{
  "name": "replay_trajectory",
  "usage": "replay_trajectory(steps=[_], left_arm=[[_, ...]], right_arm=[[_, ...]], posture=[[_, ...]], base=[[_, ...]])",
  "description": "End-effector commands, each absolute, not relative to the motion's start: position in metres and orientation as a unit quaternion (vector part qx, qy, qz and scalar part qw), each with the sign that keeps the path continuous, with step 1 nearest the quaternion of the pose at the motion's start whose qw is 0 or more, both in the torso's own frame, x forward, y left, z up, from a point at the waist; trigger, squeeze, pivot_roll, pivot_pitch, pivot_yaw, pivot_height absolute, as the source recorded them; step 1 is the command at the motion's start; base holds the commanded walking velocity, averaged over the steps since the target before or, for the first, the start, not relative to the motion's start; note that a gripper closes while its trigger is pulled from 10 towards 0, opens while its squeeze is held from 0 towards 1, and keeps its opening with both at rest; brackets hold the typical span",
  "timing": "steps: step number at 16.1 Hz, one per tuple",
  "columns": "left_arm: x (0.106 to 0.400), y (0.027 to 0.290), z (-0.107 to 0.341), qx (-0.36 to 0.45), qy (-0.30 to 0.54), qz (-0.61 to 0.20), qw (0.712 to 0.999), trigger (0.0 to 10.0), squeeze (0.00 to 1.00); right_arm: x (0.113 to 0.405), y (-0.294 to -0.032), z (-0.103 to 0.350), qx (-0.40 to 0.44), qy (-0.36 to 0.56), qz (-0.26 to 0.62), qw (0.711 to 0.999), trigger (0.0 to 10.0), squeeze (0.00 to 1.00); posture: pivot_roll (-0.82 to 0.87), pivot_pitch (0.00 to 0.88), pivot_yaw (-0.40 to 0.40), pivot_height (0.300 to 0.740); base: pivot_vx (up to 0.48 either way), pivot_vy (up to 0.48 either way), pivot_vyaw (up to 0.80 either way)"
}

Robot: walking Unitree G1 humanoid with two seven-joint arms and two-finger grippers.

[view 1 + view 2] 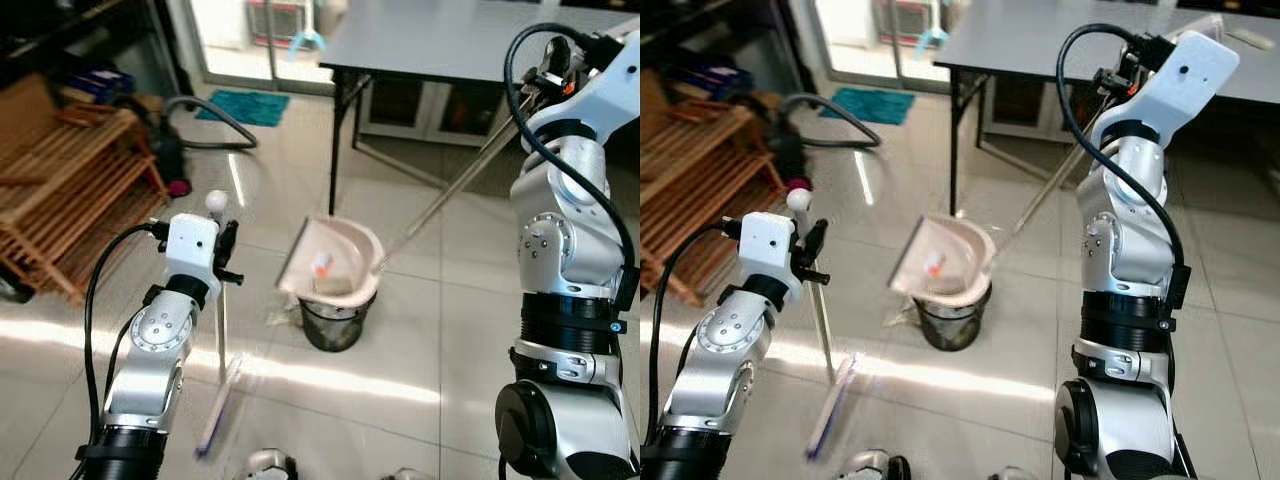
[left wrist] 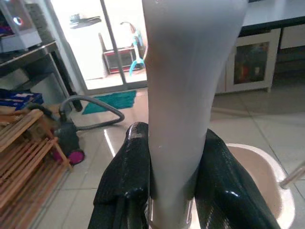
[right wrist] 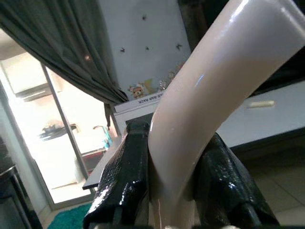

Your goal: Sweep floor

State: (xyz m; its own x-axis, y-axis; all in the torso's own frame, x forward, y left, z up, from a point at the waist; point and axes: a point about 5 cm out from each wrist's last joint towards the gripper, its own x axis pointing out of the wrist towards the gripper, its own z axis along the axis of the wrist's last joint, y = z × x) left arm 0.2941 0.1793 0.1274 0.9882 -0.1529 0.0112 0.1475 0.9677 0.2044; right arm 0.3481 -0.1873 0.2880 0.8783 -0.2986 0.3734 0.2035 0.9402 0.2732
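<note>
Beige dustpan (image 1: 335, 258) tips over bin (image 1: 335, 320), handle clamped in right pincer (image 3: 174, 191).

A slatted wooden rack (image 1: 75, 190) stands at the left on the glossy tiled floor (image 1: 430, 330). Beside it rests a dark vacuum cleaner (image 1: 165, 150) with a grey hose (image 1: 215, 115) curling toward a teal mat (image 1: 243, 106) near the glass door. A grey desk with black legs (image 1: 440, 40) stands at the back, low cabinets (image 1: 400, 105) behind it.

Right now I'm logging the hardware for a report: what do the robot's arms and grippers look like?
Both arms are silver-grey with round joint housings, white wrist blocks and looping black cables. The left gripper and right gripper each have two long, glossy black fingers.
</note>
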Motion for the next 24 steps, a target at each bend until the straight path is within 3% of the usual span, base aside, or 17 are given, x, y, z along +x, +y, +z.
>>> replay_trajectory(steps=[1, 11, 16, 19, 24], left_arm=[[0.295, 0.178, 0.134, 0.109, -0.028, -0.077, 0.991, 10.0, 0.0], [0.295, 0.178, 0.133, 0.113, -0.024, -0.079, 0.99, 10.0, 0.0], [0.293, 0.177, 0.132, 0.119, -0.022, -0.086, 0.989, 10.0, 0.0], [0.292, 0.177, 0.132, 0.119, -0.022, -0.086, 0.989, 10.0, 0.0], [0.291, 0.174, 0.131, 0.122, -0.022, -0.091, 0.988, 10.0, 0.0]], right_arm=[[0.344, -0.185, 0.305, 0.108, -0.253, -0.12, 0.954, 10.0, 0.0], [0.344, -0.155, 0.307, 0.036, -0.319, -0.051, 0.946, 10.0, 0.0], [0.336, -0.116, 0.301, -0.051, -0.365, 0.041, 0.928, 10.0, 0.0], [0.319, -0.079, 0.283, -0.164, -0.396, 0.133, 0.894, 10.0, 0.0], [0.296, -0.047, 0.253, -0.187, -0.408, 0.194, 0.872, 10.0, 0.0]], posture=[[0.04, 0.062, 0.036, 0.74], [0.05, 0.069, 0.039, 0.74], [0.05, 0.072, 0.039, 0.74], [0.06, 0.066, 0.035, 0.74], [0.05, 0.059, 0.035, 0.74]], base=[[0.0, 0.0, 0.0], [0.0, 0.0, 0.0], [0.0, 0.0, 0.0], [0.0, 0.0, 0.0], [0.0, 0.0, 0.0]])
